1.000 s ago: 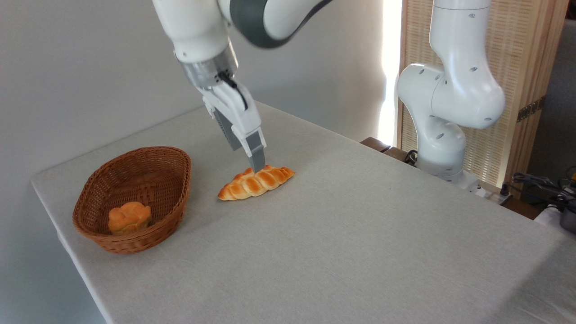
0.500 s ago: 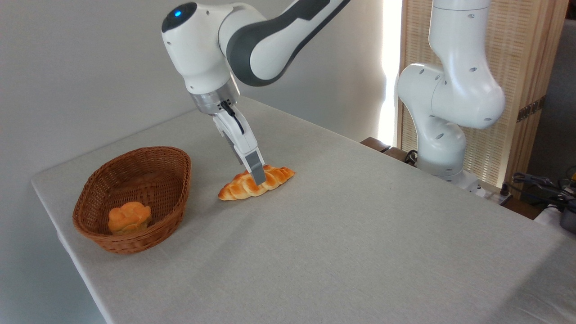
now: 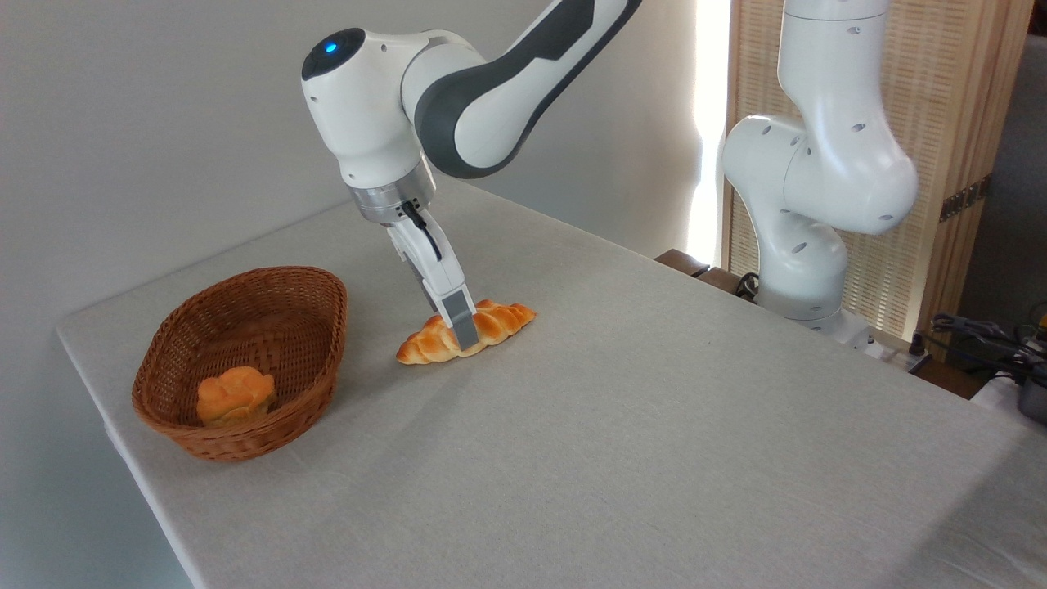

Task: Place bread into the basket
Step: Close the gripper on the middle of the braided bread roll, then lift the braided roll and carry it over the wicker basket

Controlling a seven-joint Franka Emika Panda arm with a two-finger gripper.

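The bread (image 3: 501,318), a long braided golden-orange loaf, lies on the table just right of the basket (image 3: 245,442). My gripper (image 3: 460,330) has come down over the loaf's middle. One grey finger (image 3: 463,325) stands in front of it with its tip near the tabletop, and the other finger is hidden behind the loaf. The jaws look open and straddle the bread, which rests flat on the cloth. The oval brown wicker basket stands at the table's left end.
A small round knotted bun (image 3: 235,394) lies inside the basket. The grey-clothed table (image 3: 622,442) has its left edge close to the basket. The arm's white base (image 3: 810,204) stands at the far right, in front of a wooden screen (image 3: 949,147).
The arm has lowered and the gripper has dropped from just above the loaf to straddle it, the front finger now reaching nearly to the table. The bread and the basket have not moved.
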